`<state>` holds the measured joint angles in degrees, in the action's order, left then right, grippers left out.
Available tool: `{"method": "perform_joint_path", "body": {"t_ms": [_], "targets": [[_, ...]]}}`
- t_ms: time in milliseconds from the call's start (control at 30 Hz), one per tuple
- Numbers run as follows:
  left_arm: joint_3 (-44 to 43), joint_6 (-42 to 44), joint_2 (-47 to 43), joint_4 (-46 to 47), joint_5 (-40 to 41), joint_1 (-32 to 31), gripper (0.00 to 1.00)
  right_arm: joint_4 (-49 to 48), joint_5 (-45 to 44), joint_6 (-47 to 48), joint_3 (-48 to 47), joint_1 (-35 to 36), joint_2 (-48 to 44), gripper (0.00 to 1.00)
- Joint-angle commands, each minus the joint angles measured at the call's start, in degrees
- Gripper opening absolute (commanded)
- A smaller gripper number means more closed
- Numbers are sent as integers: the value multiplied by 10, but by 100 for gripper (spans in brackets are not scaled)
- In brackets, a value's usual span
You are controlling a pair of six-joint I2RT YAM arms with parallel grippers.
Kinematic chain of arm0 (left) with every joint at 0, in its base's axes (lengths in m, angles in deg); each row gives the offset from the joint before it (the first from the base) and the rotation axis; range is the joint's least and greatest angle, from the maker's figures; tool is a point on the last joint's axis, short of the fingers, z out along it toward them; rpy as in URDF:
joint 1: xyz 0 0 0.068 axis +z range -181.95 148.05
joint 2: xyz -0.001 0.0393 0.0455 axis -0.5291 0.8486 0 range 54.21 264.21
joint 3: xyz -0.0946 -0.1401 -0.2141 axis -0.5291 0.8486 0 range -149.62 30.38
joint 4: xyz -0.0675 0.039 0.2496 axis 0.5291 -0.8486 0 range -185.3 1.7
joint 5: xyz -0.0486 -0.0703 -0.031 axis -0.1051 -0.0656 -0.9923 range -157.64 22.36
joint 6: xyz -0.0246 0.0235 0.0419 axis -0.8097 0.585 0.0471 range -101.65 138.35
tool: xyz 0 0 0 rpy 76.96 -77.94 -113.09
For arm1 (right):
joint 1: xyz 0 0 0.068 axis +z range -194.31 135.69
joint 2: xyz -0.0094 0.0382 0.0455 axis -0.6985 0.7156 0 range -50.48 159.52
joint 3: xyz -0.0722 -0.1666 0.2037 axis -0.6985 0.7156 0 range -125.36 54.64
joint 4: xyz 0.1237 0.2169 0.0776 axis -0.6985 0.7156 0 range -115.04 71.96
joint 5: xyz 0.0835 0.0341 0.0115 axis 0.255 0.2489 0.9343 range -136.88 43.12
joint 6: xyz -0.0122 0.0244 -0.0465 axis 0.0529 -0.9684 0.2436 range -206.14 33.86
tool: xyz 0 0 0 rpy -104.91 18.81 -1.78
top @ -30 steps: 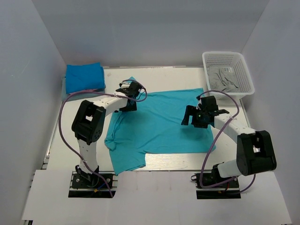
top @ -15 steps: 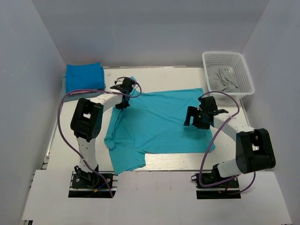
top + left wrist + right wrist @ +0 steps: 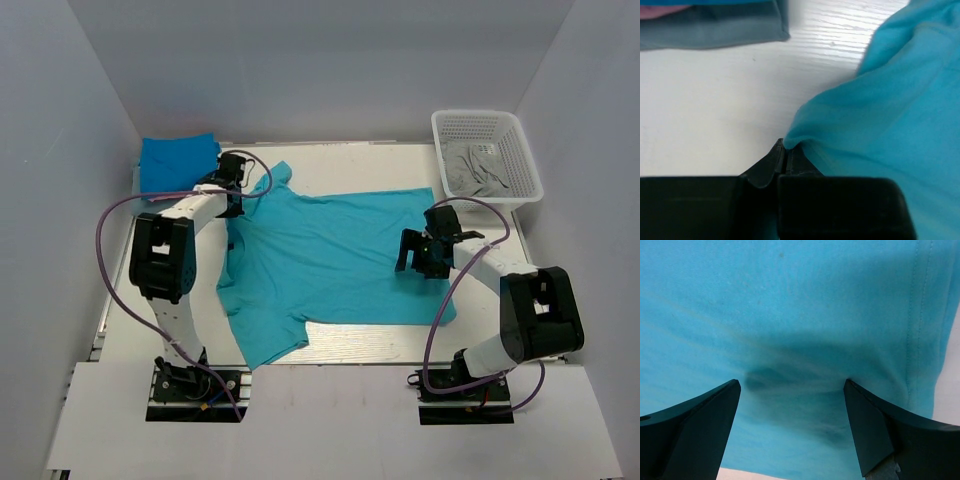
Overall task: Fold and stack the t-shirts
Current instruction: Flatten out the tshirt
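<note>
Bright turquoise short-sleeved fabric t-shirt [image 3: 330, 262] lies spread flat on the white desk [image 3: 380, 165]. Body runs left to right; one sleeve points to the back left, the other to the near edge.

Left pincer [image 3: 785, 152] is at the shirt's back-left part, just beside the sleeve. Its fingers are pressed together on a small fold of the shirt's edge. In the wrist view the cloth rises in a soft ridge from the tips. Bare desk lies to the left of it.

Right pincer [image 3: 791, 386] is over the shirt's right end, near the stitched hem. Its fingers stand wide apart with nothing between them but flat cloth below. A dark shadow sits on the fabric between the tips. Cannot tell whether the tips touch the cloth.

Folded stack of tees [image 3: 178, 160] sits at the desk's back-left corner, deep blue on top. The left wrist view shows a grey-blue fold and a sliver of pink at its edge. It lies near the left pincer, apart from the turquoise shirt.

White plastic lattice basket [image 3: 520, 150] stands at the back right, holding crumpled grey cloth [image 3: 475, 172].
</note>
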<state>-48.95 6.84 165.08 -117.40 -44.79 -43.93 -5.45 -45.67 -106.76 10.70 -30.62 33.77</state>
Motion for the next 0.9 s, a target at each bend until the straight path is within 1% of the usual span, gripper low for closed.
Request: {"method": "perform_joint_path", "body": {"t_ms": [0,100,133,167,200,233,267,300,400,433,467,500,533,600,633,700,733,767,800,867], "targets": [[4,88,-17,38,-22,29,0,11,-9,-5,-18,1,8,90],[-28,88,26,14,-9,57,0,13,-9,-5,-18,1,6,90],[-42,83,36,8,-9,64,3,14,-9,-4,-18,0,5,90],[-43,83,43,3,-15,74,7,16,-28,-4,-19,1,3,90],[-50,83,48,-3,-15,74,18,18,-29,-3,-21,1,1,90],[-56,68,48,-9,-15,82,25,18,-28,-4,-21,-1,1,90],[-56,68,48,-14,-33,82,32,18,-35,-3,-22,1,0,90],[-56,60,48,-14,-41,91,45,18,-38,-3,-23,2,0,90],[-56,40,28,-31,-47,102,59,19,-42,-4,-23,1,-6,90],[-67,33,28,-38,-54,102,68,14,-39,-1,-24,3,-8,90],[-72,27,14,-46,-54,102,74,13,-36,1,-23,3,-12,90],[-81,22,8,-53,-54,102,74,11,-25,1,-23,3,-18,90],[-81,14,1,-63,-54,102,79,5,-22,4,-25,4,-21,90],[-98,-1,-21,-83,-39,102,83,-1,-18,5,-26,5,-35,90],[-98,-12,-30,-91,-39,102,87,-3,-19,6,-26,5,-39,90],[-98,-39,-51,-97,-33,102,93,-10,-22,4,-25,7,-58,90],[-87,-51,-78,-103,-33,102,95,-12,-22,4,-25,7,-61,90],[-77,-68,-95,-103,-53,95,99,-20,-21,4,-26,8,-67,90],[-45,-75,-112,-93,-62,95,99,-21,-20,1,-29,8,-72,90],[-6,-81,-164,-48,-146,89,99,-29,-20,1,-39,9,-72,90]]}}
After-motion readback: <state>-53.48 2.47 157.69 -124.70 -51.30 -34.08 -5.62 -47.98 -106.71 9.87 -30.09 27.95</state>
